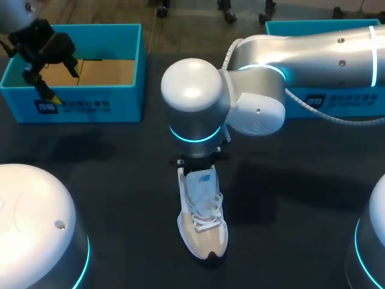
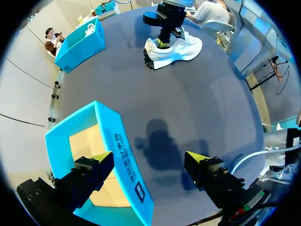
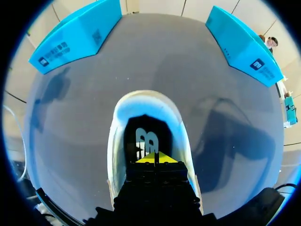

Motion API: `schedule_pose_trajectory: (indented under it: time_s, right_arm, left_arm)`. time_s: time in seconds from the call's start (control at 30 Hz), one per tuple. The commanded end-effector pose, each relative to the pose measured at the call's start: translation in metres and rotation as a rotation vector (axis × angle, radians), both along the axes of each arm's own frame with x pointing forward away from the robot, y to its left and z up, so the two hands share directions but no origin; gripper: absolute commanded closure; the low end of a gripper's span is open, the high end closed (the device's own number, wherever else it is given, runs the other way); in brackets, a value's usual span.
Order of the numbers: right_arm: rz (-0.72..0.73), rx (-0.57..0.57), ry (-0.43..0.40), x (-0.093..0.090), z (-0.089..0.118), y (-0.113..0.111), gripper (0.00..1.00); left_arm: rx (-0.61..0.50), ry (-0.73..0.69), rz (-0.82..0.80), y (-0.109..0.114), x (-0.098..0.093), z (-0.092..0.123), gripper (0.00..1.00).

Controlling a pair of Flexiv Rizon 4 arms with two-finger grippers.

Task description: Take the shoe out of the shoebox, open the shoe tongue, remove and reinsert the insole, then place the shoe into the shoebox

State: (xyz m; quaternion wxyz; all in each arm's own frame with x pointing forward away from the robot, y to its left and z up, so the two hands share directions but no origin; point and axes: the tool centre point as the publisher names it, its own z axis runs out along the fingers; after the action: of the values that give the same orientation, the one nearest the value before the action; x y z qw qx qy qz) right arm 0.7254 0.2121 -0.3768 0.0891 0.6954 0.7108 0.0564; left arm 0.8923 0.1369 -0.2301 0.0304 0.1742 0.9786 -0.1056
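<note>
A white sneaker [image 1: 203,224] stands on the black table, toe toward me. My right gripper [image 1: 198,161] hangs over its heel end, mostly hidden under the arm's wrist. In the right wrist view the gripper [image 3: 154,158] is shut, its yellow tips together down inside the shoe [image 3: 117,141], just above the insole [image 3: 143,136] with its logo. Whether it pinches anything there does not show. My left gripper [image 1: 63,84] is open at the back left over the blue shoebox [image 1: 120,99]. Its fingers [image 2: 101,159] straddle the box's wall [image 2: 120,155]. The shoe [image 2: 181,49] lies far ahead of it.
A second blue box [image 1: 337,96] stands at the back right, behind my right arm [image 1: 313,54]. Both boxes, the left [image 3: 75,35] and the right [image 3: 242,44], lie beyond the shoe in the right wrist view. Bare table surrounds the shoe.
</note>
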Motion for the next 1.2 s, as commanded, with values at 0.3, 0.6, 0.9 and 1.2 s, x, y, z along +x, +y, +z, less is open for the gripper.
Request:
schedule_pose_trajectory:
  time_s: [0.3, 0.6, 0.9, 1.2]
  right_arm:
    - [-0.027, 0.113, 0.067, 0.001, -0.044, -0.004, 1.0]
    - [-0.019, 0.098, 0.07, -0.007, -0.023, 0.005, 1.0]
    - [0.025, 0.108, 0.05, 0.003, -0.019, 0.024, 1.0]
    - [0.055, 0.109, -0.011, 0.028, -0.024, 0.024, 1.0]
  left_arm:
    - [0.003, 0.0, -0.001, 0.0, 0.0, 0.0, 0.0]
    - [0.003, 0.0, -0.001, 0.0, 0.0, 0.0, 0.0]
    - [0.003, 0.0, -0.001, 0.0, 0.0, 0.0, 0.0]
    - [0.003, 0.0, -0.001, 0.0, 0.0, 0.0, 0.0]
